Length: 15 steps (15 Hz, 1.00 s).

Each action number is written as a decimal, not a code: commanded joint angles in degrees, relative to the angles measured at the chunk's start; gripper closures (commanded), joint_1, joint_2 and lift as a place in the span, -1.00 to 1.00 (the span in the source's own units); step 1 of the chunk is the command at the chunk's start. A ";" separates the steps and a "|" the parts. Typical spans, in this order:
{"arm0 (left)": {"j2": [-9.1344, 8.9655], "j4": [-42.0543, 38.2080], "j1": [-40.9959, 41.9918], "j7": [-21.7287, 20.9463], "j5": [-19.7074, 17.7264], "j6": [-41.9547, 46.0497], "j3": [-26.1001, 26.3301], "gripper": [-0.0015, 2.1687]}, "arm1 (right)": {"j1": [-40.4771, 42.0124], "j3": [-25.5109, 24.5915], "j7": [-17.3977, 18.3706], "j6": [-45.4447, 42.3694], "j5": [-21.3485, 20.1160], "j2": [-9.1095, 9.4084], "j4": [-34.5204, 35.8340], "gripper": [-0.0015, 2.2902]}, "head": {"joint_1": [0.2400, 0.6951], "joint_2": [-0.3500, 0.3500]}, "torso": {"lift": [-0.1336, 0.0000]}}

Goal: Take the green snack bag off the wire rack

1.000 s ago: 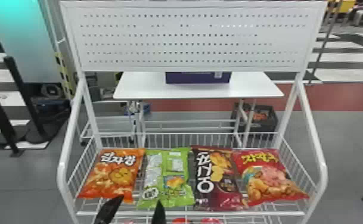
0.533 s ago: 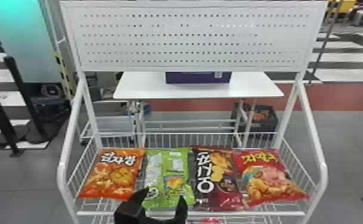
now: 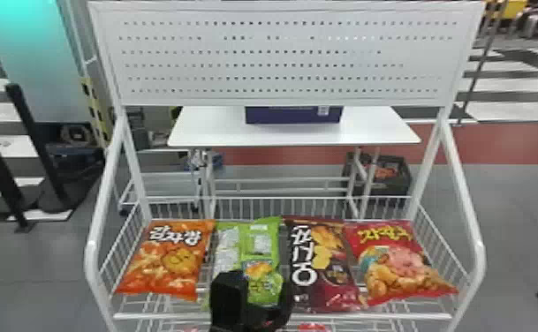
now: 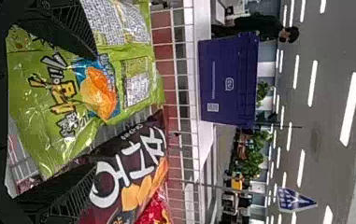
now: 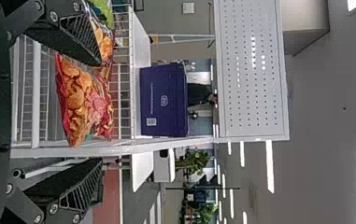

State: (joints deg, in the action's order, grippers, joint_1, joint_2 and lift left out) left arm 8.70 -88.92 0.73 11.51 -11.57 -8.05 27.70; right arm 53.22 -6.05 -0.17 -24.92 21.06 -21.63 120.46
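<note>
"Left wrist view: state of the left end effector (image 4: 94,113)?"

"Fingers apart, unclamped, with the green snack bag (image 4: 40,102) between them."

"Change noted?"

"Head view: it has advanced over the bag's lower part. I judge closing comes next."

"Material?"

"Glossy, crinkled film, pillow-shaped, lying on the white wire rack (image 3: 157,316) beside a dark red bag (image 3: 320,265). Right end effector (image 5: 101,113): parked, fingers apart."

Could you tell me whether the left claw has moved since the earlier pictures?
Yes. Against the wire rack in the head view, the left claw has moved rightward and farther forward, over the green snack bag's near end.
</note>
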 commanded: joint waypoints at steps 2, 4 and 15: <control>0.09 1.65 -0.64 0.00 -0.38 0.00 -1.16 -0.86 | 0.04 -0.02 0.00 -0.08 -0.05 0.01 -0.05 -0.85 | 0.14 0.00 | 1.00; 0.27 1.56 -0.29 0.09 -0.38 0.00 -2.04 -0.65 | 0.04 0.07 0.00 -0.08 -0.05 0.01 -0.05 -0.85 | 0.14 0.00 | 1.00; 1.23 -8.02 4.90 0.09 -0.74 0.35 -2.74 0.58 | 0.21 0.16 0.00 -0.96 0.04 -0.34 0.04 -0.85 | 0.14 0.00 | 1.00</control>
State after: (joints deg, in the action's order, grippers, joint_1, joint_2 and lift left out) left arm 9.83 -94.68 4.89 11.65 -12.15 -7.70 24.86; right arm 53.45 -5.98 -0.17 -25.88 21.09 -21.97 120.50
